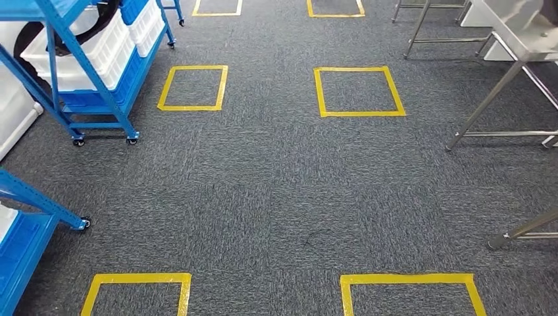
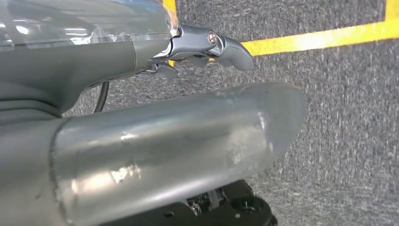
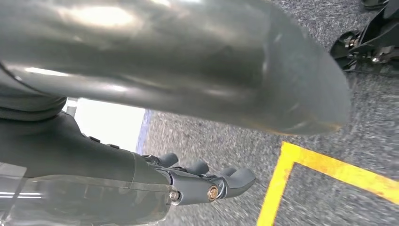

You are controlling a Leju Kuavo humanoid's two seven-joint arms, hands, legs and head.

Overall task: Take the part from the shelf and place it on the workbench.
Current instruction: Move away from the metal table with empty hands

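- Blue shelf [image 1: 99, 79] w/ white bins [image 1: 99, 49], far left.
- Steel workbench [image 1: 520, 39], far right.
- Left hand [image 2: 197, 47], right hand [image 3: 207, 183]: fingers apart, holding nothing, over grey carpet [image 1: 276, 191] w/ yellow tape squares [image 1: 358, 92].

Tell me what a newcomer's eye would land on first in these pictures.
First come the yellow tape squares marked in rows on the grey carpet. Next is the blue wheeled shelf at the upper left, loaded with white bins, and the metal workbench legs at the upper right. In the wrist views the left hand and right hand hang over the carpet, holding nothing.
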